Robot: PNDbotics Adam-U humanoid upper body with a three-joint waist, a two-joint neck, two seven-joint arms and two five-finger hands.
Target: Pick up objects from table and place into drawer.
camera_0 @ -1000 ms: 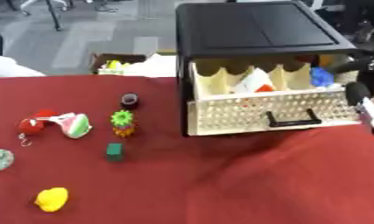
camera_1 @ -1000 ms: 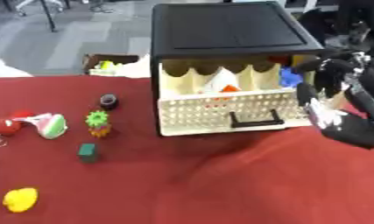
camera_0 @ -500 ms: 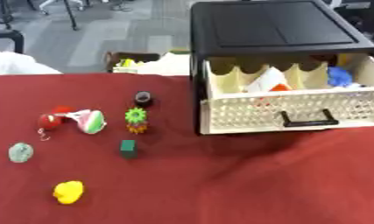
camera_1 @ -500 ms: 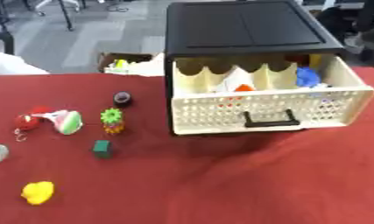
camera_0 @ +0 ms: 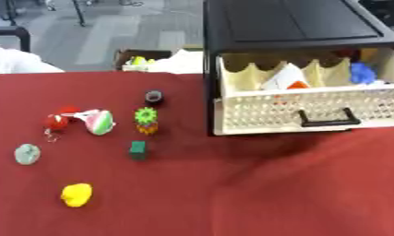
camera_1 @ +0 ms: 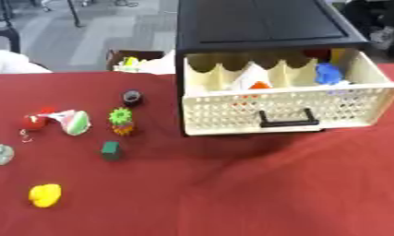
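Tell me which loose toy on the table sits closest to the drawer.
The small black ring, just left of the drawer. The green gear toy and green block lie nearer the robot; the yellow duck lies nearest.

Red table — drawer unit, small toys

- Your widest open room is the near stretch of the red table: bare cloth runs from the drawer front to the near edge and right across.
- On the right, the pulled-out cream drawer juts toward you, its black handle on the front; the black cabinet blocks everything behind it.
- The drawer's top is open to you, though a blue thing and a white-and-orange thing already fill part of it.
- On the left, small things lie scattered with gaps between them: a yellow toy nearest, a green block, a green-and-orange toy, a dark ring.
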